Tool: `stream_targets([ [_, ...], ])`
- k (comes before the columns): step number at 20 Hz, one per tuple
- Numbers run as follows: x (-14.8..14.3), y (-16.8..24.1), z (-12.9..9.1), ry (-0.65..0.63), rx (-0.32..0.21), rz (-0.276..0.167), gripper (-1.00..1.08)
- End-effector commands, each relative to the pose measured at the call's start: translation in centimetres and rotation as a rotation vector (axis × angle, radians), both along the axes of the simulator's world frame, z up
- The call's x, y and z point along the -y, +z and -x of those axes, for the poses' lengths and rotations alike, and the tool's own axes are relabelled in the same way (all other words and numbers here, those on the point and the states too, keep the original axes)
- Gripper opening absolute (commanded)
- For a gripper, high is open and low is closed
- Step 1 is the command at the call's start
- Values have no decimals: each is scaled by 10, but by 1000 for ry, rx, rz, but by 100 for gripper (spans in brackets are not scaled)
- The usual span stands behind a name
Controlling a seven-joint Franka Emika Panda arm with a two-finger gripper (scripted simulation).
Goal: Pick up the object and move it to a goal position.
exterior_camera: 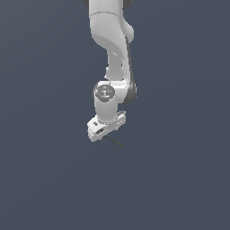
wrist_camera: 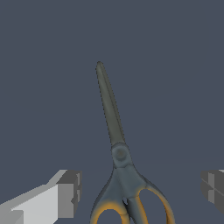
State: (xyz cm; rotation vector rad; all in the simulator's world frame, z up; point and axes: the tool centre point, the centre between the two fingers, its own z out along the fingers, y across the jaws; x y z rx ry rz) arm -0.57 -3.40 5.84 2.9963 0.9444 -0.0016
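The scissors [wrist_camera: 120, 154] lie on the flat dark grey ground, blades closed; the two orange-yellow ring handles are cut off by the edge of the wrist view. My gripper [wrist_camera: 140, 190] is open and sits low over the handle end. One finger [wrist_camera: 69, 193] and the other finger [wrist_camera: 212, 188] stand wide apart on either side of the handles, and neither touches them. In the exterior view only the thin dark blades [exterior_camera: 116, 142] stick out from under the white hand of the gripper [exterior_camera: 106, 131]; the handles are hidden beneath it.
The white arm [exterior_camera: 110, 49] comes down from the top of the exterior view. A uniform dark grey ground [exterior_camera: 179, 179] lies all around. No other object or goal marker shows in either view.
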Motion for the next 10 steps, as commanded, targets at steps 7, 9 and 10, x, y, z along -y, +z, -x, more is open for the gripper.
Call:
stream_targets([
  [7,0,-12,0,1,0,0,100],
  [9,0,-21,1,2,0,0,100],
  [10,0,-27,1,3,1,0,100],
])
